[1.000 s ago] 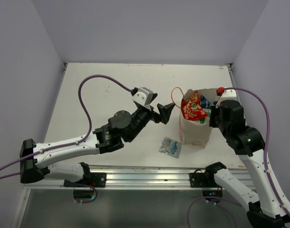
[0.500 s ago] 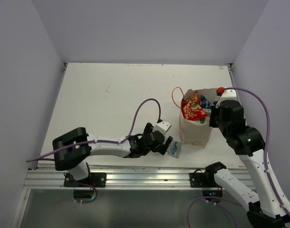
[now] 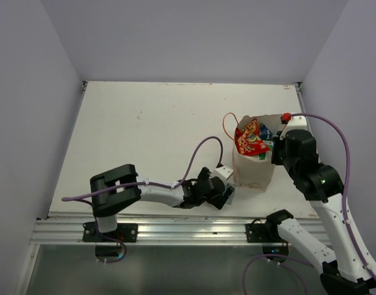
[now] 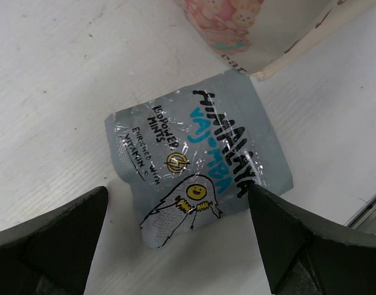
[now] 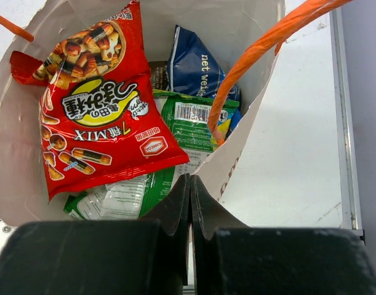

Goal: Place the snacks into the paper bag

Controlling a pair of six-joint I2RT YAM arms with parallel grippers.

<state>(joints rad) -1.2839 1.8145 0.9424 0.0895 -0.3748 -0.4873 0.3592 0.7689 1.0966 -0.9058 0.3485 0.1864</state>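
One matte white table; right of centre on it stands one boxy cream paper bag, its rim at the right gripper's closed fingers. Inside show three glossy, crinkled snacks: red packet, green packet, blue packet. One flat silver packet lies outside on the table, at the bag's lower-left foot, the left gripper's fingers spread wide either side of it

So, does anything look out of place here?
One silvery mint packet lies flat on the table just outside the paper bag, while the red packet and others are already inside.
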